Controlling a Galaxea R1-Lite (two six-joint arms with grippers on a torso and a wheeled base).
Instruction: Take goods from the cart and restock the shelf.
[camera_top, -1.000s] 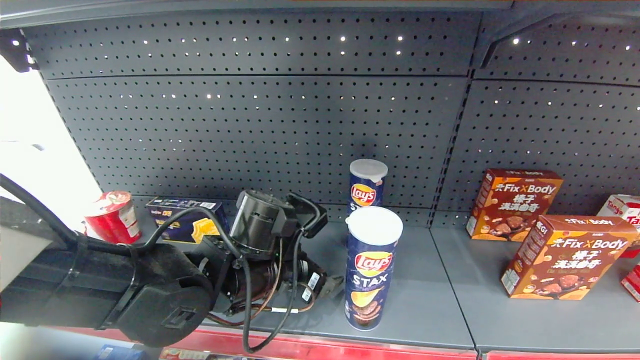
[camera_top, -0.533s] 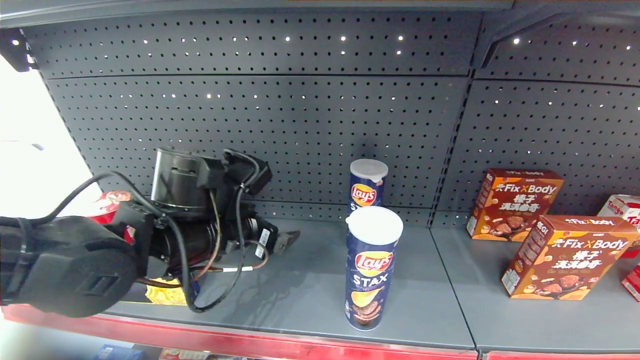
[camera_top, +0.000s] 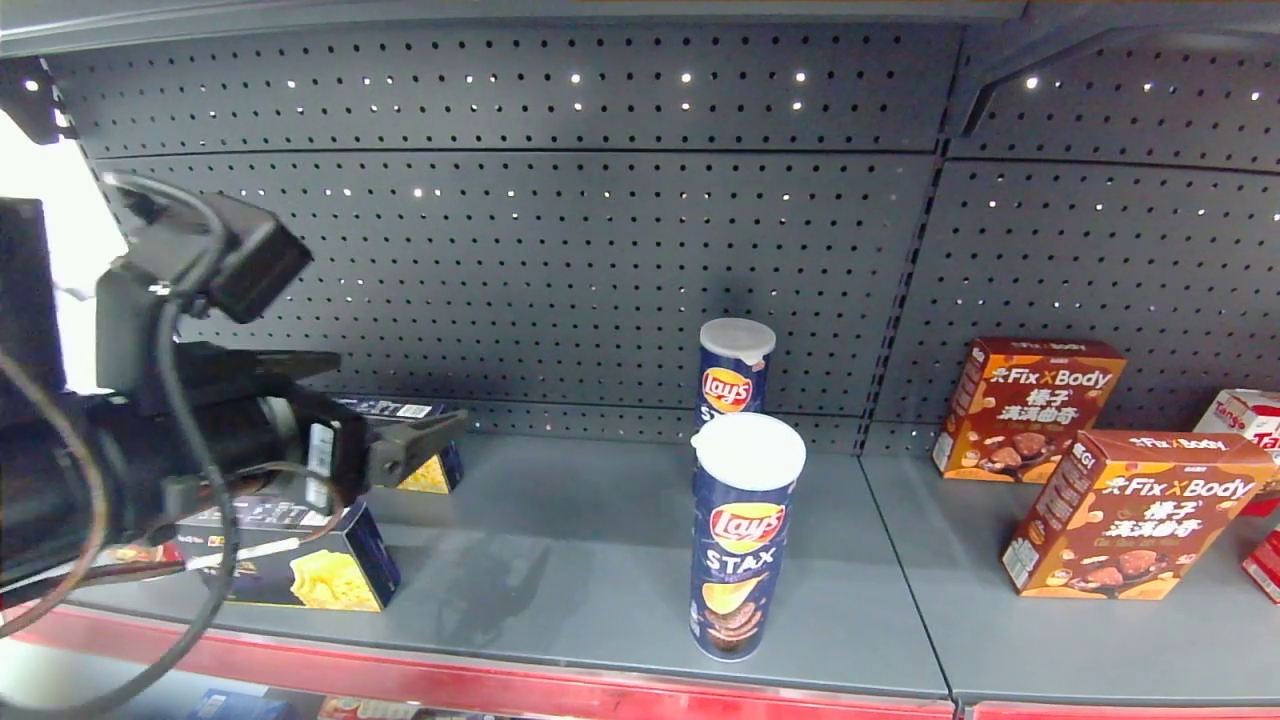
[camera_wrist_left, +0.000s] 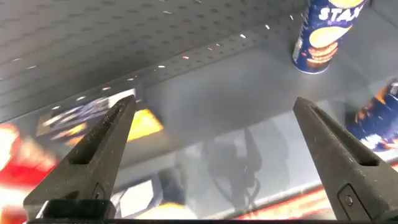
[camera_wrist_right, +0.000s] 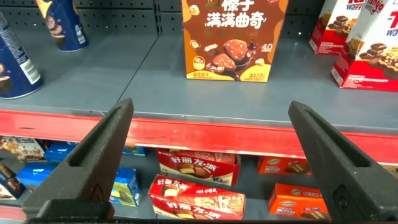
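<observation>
Stock on the grey metal shelf (camera_top: 600, 540), as we count it: two tall dark-blue crisp cans with white lids, front can (camera_top: 745, 540) and rear can (camera_top: 735, 370); two dark-blue cardboard boxes at left, near box (camera_top: 300, 562) and far box (camera_top: 432, 475); two orange-brown cartons at right, back carton (camera_top: 1025, 410) and forward carton (camera_top: 1130, 515). Left gripper (camera_wrist_left: 214, 106) hangs over the shelf's left end, right gripper (camera_wrist_right: 209, 106) before the shelf edge, both with jaws wide and empty.

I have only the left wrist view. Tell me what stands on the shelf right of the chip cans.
Observer: Two brown boxes stand upright on the shelf: the rear brown box by the back panel, the front brown box nearer the edge.
Operator: Report the right gripper.
Observer: The right gripper is open and empty, facing the shelf's red front strip.
Operator: Say what sits below that strip.
Observer: Red boxes, on the level underneath.
</observation>
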